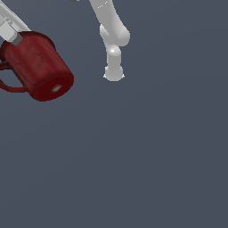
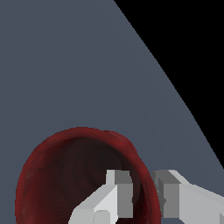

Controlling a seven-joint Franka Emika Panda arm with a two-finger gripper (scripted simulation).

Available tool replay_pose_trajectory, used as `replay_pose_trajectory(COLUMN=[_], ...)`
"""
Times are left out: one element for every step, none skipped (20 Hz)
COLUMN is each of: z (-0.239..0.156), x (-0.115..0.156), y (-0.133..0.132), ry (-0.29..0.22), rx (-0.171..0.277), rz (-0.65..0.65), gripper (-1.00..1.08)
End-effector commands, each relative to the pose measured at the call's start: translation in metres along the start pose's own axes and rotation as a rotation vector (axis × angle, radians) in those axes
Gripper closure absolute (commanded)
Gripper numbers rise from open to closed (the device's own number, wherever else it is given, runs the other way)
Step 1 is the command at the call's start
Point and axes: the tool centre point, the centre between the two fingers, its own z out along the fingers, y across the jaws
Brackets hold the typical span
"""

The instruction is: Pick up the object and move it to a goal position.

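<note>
You're looking at a mug (image 1: 42, 67) in dark red with a glossy, slightly mottled glaze, ceramic-looking, and there's a small bright highlight on its base. Inside it goes darker and duller. The gripper (image 2: 144, 194) has flat matt light-grey fingers (image 2: 118, 192), plastic-looking. The arm (image 1: 113, 40) is smooth white with soft sheen. The floor (image 1: 147, 160) is plain matt grey-blue.

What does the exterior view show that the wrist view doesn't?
Only the exterior view shows the dark red cylindrical mug's outer wall, flat base and thin loop handle, plus the white jointed robot arm further back. Only the wrist view shows the mug's dark inside, with one white gripper finger inside the rim and the other outside, pinching the wall, and a black area beyond the grey floor's edge. Both share the mug, the gripper holding it, and the grey floor.
</note>
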Motion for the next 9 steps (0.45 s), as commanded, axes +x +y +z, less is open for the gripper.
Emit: replay_pose_trajectory(z=[-0.0069, -0.0086, -0.0099, -0.0110, -0.0117, -0.0122, -0.0124, -0.0124, -0.0124], x=[0.0012, 0.0011, 0.0009, 0.0008, 0.0008, 0.0007, 0.0007, 0.0006, 0.0006], y=[0.0053, 0.0064, 0.0073, 0.0081, 0.0087, 0.0091, 0.0094, 0.0096, 0.0096], ry=[0.013, 0.016, 0.019, 0.021, 0.023, 0.024, 0.025, 0.025, 0.025], rx=[-0.010, -0.012, -0.013, -0.015, -0.016, -0.016, -0.017, -0.017, -0.017], rz=[-0.015, -0.018, -0.020, -0.022, -0.023, -0.024, -0.025, -0.025, -0.025], gripper=[1.08, 1.08, 1.08, 1.08, 1.08, 1.08, 1.08, 1.08, 1.08])
